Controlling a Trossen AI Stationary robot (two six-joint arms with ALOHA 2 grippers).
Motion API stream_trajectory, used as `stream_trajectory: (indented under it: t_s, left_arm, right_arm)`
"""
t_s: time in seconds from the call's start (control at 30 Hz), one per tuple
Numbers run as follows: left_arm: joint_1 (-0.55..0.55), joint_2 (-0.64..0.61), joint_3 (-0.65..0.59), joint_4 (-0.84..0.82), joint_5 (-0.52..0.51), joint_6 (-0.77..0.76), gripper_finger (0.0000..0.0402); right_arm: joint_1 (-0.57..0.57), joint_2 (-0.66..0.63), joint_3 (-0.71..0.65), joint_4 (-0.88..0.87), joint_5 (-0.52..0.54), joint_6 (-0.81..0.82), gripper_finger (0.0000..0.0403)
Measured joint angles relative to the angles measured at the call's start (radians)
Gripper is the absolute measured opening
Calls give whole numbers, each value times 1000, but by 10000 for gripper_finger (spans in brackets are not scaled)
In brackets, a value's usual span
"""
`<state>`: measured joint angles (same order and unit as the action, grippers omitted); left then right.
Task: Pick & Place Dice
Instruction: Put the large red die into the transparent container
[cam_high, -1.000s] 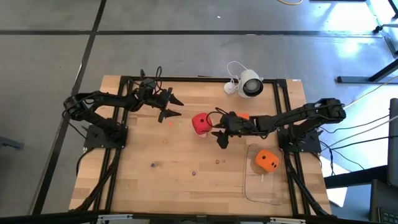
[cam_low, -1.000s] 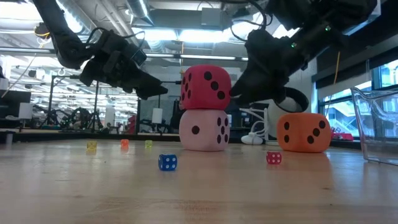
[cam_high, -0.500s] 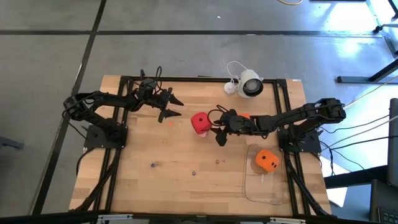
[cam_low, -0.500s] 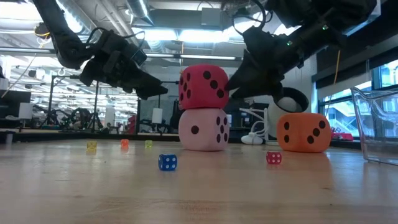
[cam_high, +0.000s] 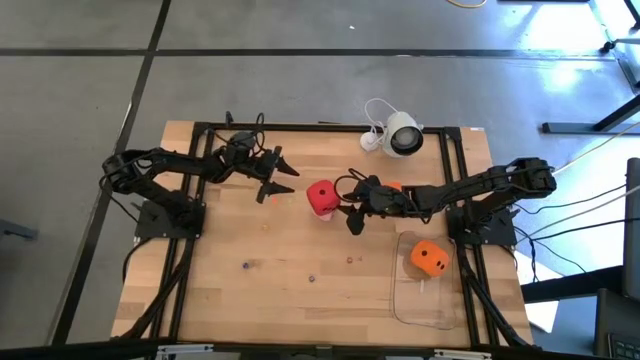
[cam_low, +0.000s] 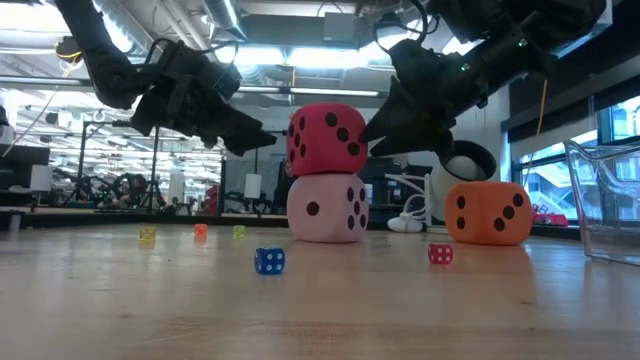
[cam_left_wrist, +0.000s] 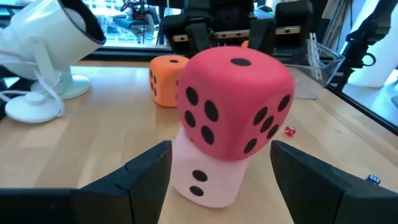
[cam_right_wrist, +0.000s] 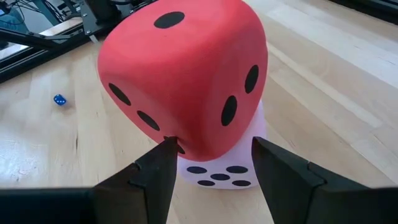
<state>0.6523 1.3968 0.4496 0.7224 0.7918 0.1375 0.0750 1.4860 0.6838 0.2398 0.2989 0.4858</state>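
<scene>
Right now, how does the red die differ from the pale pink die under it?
The red die is deep red and sits on top; the pale pink die is much lighter and rests on the table. The red die sits slightly askew and overhangs, while the pink die lies flat. The open right gripper and left gripper flank the red die only. Both are rounded cubes of similar size with dark pips.

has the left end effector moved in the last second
Yes. In the high view the left end effector has shifted toward the red foam die, narrowing the gap to it; its fingers are open.
</scene>
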Motion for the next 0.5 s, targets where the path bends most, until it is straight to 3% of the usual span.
stream_trajectory:
  t_s: [0.5]
  left_arm:
    - [-52,69,27,15,-15,-19,267]
  right_arm:
    - [0,0,0,6,0,-1,208]
